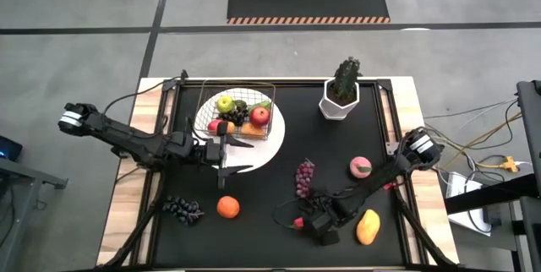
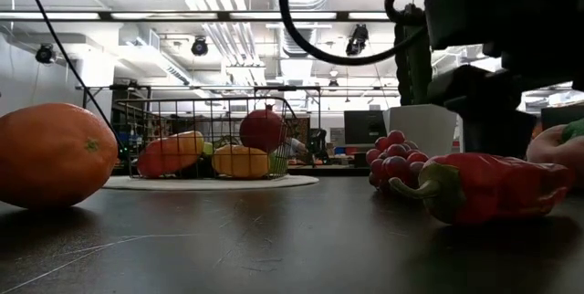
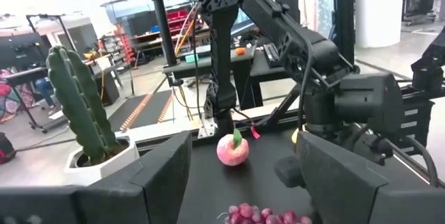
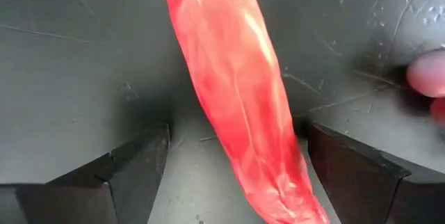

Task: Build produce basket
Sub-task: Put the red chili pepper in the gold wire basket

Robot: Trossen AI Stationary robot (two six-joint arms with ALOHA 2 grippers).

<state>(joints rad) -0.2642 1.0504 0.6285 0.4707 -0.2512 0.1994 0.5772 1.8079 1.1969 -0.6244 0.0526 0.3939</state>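
Nearest the front edge of the table [image 1: 169, 247] we find the right gripper [image 1: 314, 224] lowered over the red chili [image 4: 236, 113], its jaws spread wide with one finger on each side of the chili and neither touching it; nothing is held. The chili lies flat on the dark mat, and the low view shows its green stem end pointing towards a grape bunch [image 2: 394, 159] just behind it. A mango [image 1: 368, 226] lies just beside the right gripper, while an orange [image 1: 227, 207] and a second grape bunch [image 1: 182, 209] sit well apart on the left. We judge the step in hand to be the pick of the chili: the approach looks complete, the grasp not yet made. The next move calls for closing squarely across the chili's body, then lifting clear of the nearby grapes before carrying it across. Farther back, a peach [image 1: 361, 167] rests alone. The left gripper [image 1: 225, 155] hovers by the plate [image 1: 272, 145] with its fingers apart and empty, waiting. The basket [image 1: 203, 107] stands on that plate and already contains a green apple [image 1: 225, 103], a red apple [image 1: 259, 116] and other pieces. A potted cactus [image 1: 341, 89] stands farthest back.
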